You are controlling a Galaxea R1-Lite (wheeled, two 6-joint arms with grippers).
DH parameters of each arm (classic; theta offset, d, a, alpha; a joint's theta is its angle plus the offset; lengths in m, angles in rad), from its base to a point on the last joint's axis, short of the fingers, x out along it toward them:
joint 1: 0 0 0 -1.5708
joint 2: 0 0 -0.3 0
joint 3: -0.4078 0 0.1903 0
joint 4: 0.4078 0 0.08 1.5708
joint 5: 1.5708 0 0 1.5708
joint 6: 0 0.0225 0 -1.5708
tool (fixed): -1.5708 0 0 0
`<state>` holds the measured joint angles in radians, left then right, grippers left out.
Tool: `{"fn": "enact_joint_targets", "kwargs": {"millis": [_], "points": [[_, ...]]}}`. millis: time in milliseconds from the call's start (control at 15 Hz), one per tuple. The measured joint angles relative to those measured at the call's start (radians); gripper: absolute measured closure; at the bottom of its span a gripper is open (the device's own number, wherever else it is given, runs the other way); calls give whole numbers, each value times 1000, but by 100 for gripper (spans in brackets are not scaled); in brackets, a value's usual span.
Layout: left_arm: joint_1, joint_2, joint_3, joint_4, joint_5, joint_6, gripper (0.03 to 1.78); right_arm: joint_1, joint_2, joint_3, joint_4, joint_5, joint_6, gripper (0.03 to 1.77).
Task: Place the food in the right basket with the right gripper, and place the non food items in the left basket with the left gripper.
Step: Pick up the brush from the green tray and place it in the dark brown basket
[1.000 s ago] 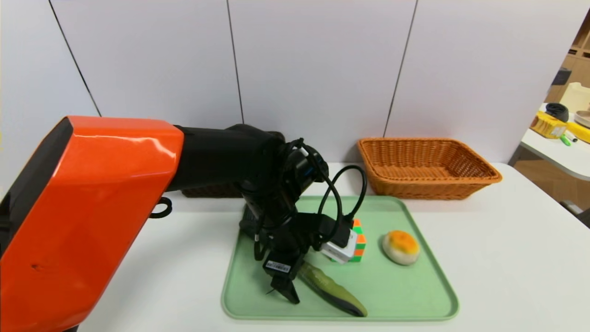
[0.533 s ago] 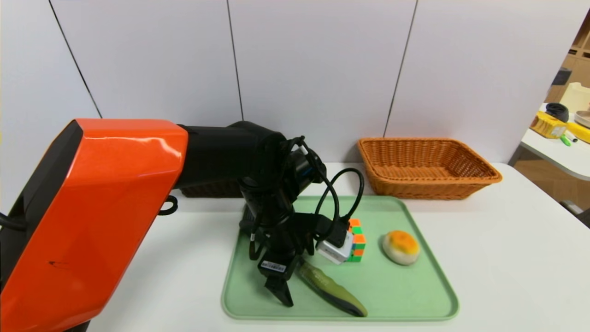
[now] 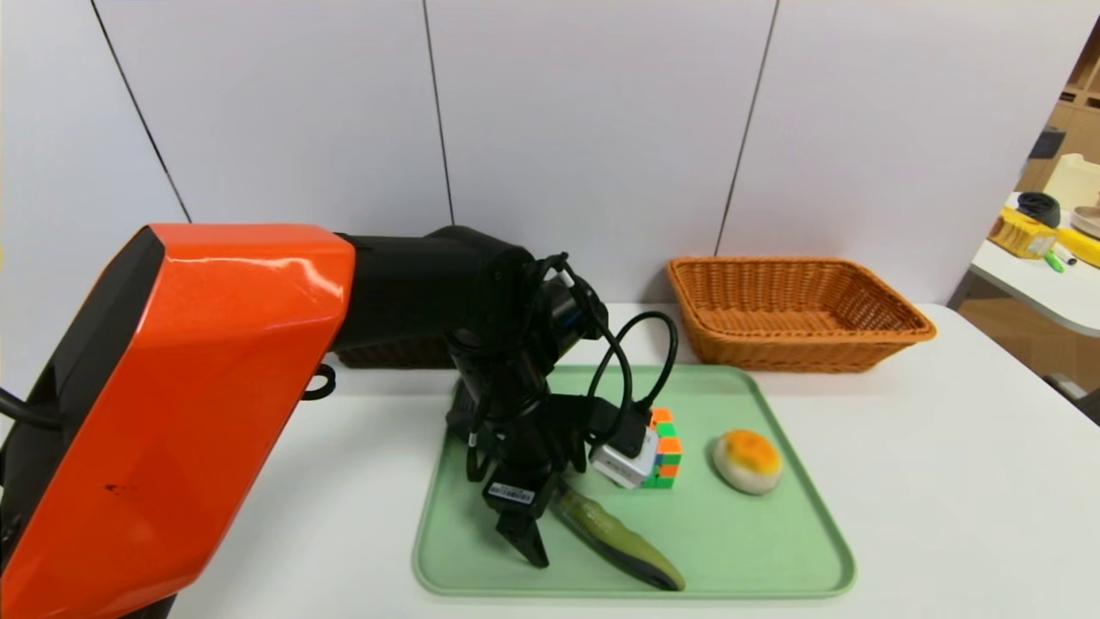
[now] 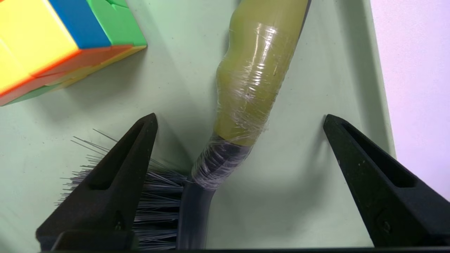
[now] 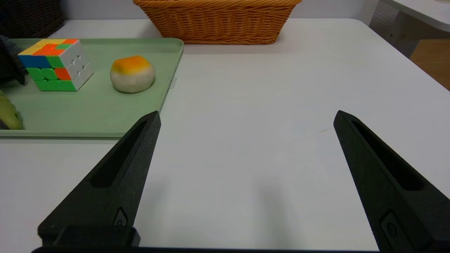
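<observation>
I have the left gripper (image 3: 534, 550) low over the near left part of the pale green tray (image 3: 756, 550), pointing steeply down, its jaws spread wide and holding nothing. In the left wrist view the gripper (image 4: 239, 119) straddles the brush (image 4: 246, 88): one finger (image 4: 116, 182) sits over the dark grey bristles, the other finger (image 4: 379, 182) stands apart on the far side of the olive-green handle, near the tray's rim. I cannot tell whether the finger over the bristles touches them. The handle is wrapped in clear film where it meets the dark neck.

The brush (image 3: 614, 537) lies flat on the tray, handle running toward the near edge. The puzzle cube (image 3: 663, 447) stands on the tray just beyond it, partly behind the small white-grey box (image 3: 626, 464) on my left wrist. The bun (image 3: 747, 461) sits on the tray to the right of the cube, apart from it.

The orange-tan basket (image 3: 799, 311) stands on the white table (image 3: 962, 481) behind the tray's right corner. The dark brown basket (image 3: 391, 354) is mostly hidden behind my left arm.

The right gripper (image 5: 246, 117) is parked level above bare table to the right of the tray, jaws wide, holding nothing.
</observation>
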<state>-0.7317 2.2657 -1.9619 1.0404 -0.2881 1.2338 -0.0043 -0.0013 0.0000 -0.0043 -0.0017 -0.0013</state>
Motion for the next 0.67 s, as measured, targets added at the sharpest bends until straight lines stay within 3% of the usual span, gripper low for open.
{"fn": "enact_joint_targets", "kwargs": {"millis": [133,400,600,667], "points": [[0,1,0,0,0,0,12,0,0,0,0,0,0,10],[0,2,-2,-1,-1,2,73,0,0,0,0,0,0,10],[0,3,-2,-3,-2,2,104,0,0,0,0,0,0,10],[0,3,-2,-4,-2,2,129,0,0,0,0,0,0,10]]}}
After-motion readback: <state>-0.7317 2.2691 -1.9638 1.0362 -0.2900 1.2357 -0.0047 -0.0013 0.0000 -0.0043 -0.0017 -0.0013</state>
